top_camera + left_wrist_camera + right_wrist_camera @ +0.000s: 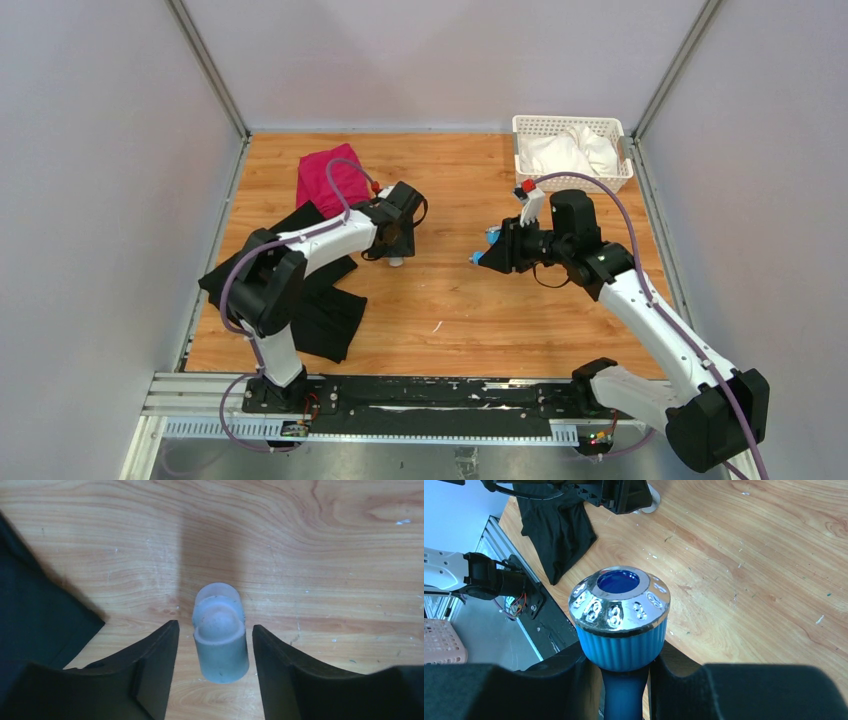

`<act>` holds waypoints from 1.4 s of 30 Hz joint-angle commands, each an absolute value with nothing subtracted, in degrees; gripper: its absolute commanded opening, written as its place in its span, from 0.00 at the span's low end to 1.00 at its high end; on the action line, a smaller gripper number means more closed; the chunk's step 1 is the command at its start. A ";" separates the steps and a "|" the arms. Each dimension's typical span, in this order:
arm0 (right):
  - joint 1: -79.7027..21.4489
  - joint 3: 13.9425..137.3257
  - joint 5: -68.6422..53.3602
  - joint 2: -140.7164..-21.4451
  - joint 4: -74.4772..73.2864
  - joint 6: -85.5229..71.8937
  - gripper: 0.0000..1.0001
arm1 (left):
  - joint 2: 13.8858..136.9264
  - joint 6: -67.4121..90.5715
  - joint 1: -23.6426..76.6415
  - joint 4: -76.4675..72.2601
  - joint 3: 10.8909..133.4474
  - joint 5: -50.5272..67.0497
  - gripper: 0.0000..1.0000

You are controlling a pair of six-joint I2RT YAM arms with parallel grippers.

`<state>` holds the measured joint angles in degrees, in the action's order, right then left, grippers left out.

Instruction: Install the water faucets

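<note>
The blue faucet has a ribbed blue knob with a silvery top. My right gripper is shut on its blue stem below the knob. In the top view the right gripper holds the faucet above the table's middle, pointing left. A short white pipe fitting lies on the wood between the fingers of my left gripper, which is open with a gap on each side. In the top view the left gripper hangs over the fitting.
A black cloth lies at the left, also in the left wrist view. A magenta cloth lies behind it. A white basket with white bags stands at the back right. Grey walls close in both sides.
</note>
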<state>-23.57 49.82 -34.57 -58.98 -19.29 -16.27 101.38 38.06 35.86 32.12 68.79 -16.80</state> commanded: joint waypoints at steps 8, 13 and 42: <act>-23.01 50.49 -36.69 -58.61 -19.07 -15.78 0.00 | 104.13 39.56 36.04 33.67 71.45 -19.54 0.56; -23.02 50.28 -36.30 -58.52 -19.12 -15.76 0.00 | 103.91 39.92 36.02 33.58 71.37 -18.93 0.30; -23.58 41.43 -57.50 -32.06 14.38 -11.11 0.00 | 45.24 1.86 31.68 -4.52 45.58 39.40 0.00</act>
